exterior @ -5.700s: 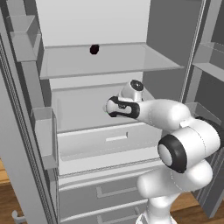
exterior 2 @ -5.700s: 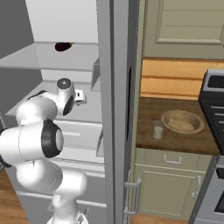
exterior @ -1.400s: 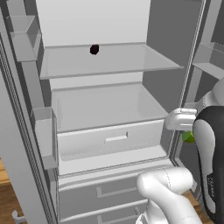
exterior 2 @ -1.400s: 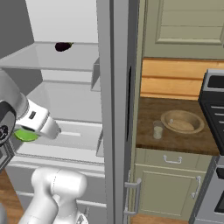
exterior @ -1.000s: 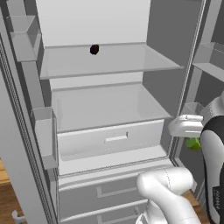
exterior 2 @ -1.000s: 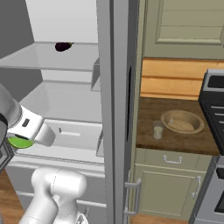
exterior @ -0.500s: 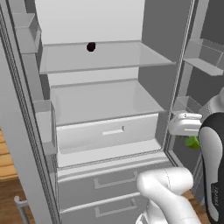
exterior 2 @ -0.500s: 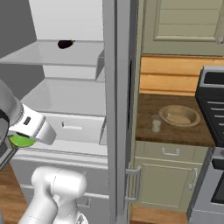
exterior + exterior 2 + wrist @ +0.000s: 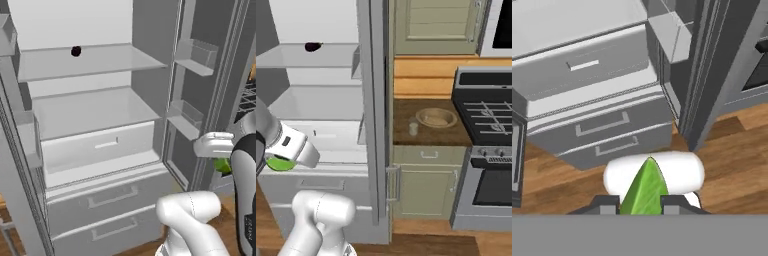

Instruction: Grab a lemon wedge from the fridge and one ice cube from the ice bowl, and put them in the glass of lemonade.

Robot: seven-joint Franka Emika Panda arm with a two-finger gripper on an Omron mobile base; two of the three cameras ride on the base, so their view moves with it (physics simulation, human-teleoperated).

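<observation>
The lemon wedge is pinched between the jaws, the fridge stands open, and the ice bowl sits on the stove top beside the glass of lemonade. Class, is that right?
Not quite. The ice bowl sits on the brown counter, left of the stove, as the right base view shows. The rest holds: the lemon wedge is pinched between the jaws, the fridge stands open, and the glass of lemonade is beside the bowl.

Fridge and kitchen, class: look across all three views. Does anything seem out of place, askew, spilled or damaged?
Nothing is spilled or damaged. The fridge stands with its doors wide open, nearly bare apart from a small dark round item on the upper shelf. The gripper is shut on the lemon wedge. The ice bowl and glass of lemonade sit upright on the counter.
</observation>
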